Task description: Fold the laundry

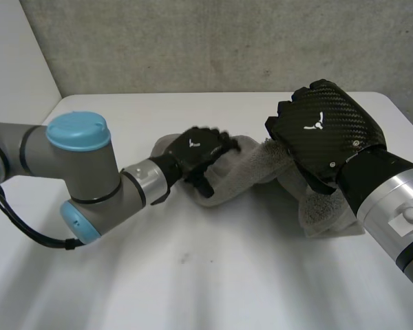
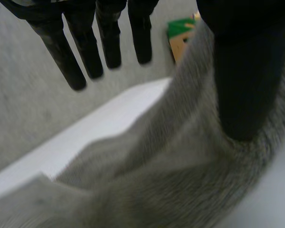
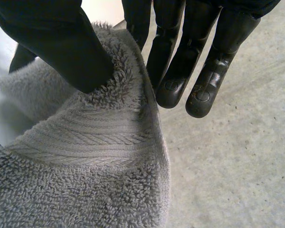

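While the grey towel (image 1: 251, 168) hangs bunched over the white worktop (image 1: 193, 275) between the arms, the right robot hand (image 1: 327, 130) pinches one edge between thumb and fingers. The left robot hand (image 1: 193, 148), at the other end, has straight, spread fingers, with cloth against its thumb.

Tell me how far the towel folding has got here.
Early. Nothing looks folded yet: the grey towel lies bunched on the white table. In hand: the right robot hand pinches a towel edge between thumb and fingers; the left robot hand has its thumb on the cloth, fingers straight and off it. Left: spreading it flat and making every fold.
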You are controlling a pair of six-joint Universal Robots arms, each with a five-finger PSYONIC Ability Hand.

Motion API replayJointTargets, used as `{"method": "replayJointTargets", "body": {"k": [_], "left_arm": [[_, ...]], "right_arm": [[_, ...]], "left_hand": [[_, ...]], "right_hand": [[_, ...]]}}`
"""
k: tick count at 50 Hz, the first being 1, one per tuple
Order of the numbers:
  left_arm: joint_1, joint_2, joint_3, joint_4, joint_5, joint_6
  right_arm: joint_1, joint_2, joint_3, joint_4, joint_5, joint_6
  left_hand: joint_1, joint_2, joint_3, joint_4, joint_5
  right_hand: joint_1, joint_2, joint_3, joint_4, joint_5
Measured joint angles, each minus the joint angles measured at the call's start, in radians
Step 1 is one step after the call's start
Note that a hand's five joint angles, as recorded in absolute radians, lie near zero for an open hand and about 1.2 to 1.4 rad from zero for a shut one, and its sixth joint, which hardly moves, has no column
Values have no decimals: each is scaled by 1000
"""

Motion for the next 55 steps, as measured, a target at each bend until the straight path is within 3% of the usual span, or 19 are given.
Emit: {"method": "replayJointTargets", "body": {"k": [5, 6, 10, 21, 26, 30, 31, 35, 37, 38, 39, 46, 55], "left_arm": [[16, -58, 23, -50, -7, 91], [19, -61, 24, -52, -8, 101], [29, -59, 21, -63, -12, 141], [59, 36, 8, -137, -18, 146], [82, 112, -18, -174, -48, 127], [96, 209, -82, -164, -125, 90], [97, 222, -94, -154, -138, 83], [100, 274, -161, -70, -209, 52], [100, 276, -180, -23, -229, 45], [100, 271, -185, -5, -234, 44], [100, 265, -187, 8, -237, 43], [96, 151, -115, 48, -219, 46], [93, -58, 77, -18, -100, 80]], "right_arm": [[-4, -5, 0, 0, -6, 2], [-4, -5, 0, 0, -6, 2], [-12, 0, 1, -5, -7, 3], [-111, 29, -11, -12, -11, 0], [-138, 54, -28, -11, -25, 2], [-141, 72, -37, -8, -42, 5], [-140, 74, -37, -7, -44, 6], [-131, 76, -36, -5, -53, 12], [-123, 67, -34, -5, -57, 14], [-118, 59, -34, -4, -59, 14], [-113, 51, -34, -4, -60, 15], [-72, -53, -29, 0, -92, 15], [-48, -167, -10, 24, -123, 15]], "left_hand": [[236, 249, 249, 250, 252], [412, 402, 390, 390, 396], [714, 705, 704, 704, 710], [830, 868, 866, 865, 858], [835, 872, 870, 871, 862], [835, 869, 870, 870, 864], [810, 825, 825, 824, 835], [335, 353, 355, 352, 355], [335, 353, 355, 352, 355], [187, 193, 194, 190, 195], [187, 193, 194, 190, 195], [90, 81, 82, 79, 84], [81, 71, 72, 69, 75]], "right_hand": [[0, 0, 0, 0, 0], [0, 0, 0, 0, 0], [0, 0, 0, 0, 0], [0, 0, 0, 0, 0], [0, 0, 0, 0, 0], [0, 0, 0, 0, 0], [0, 0, 0, 0, 0], [0, 0, 0, 0, 0], [0, 0, 0, 0, 0], [0, 0, 0, 0, 0], [0, 0, 0, 0, 0], [0, 0, 0, 0, 0], [0, 0, 0, 0, 0]]}}
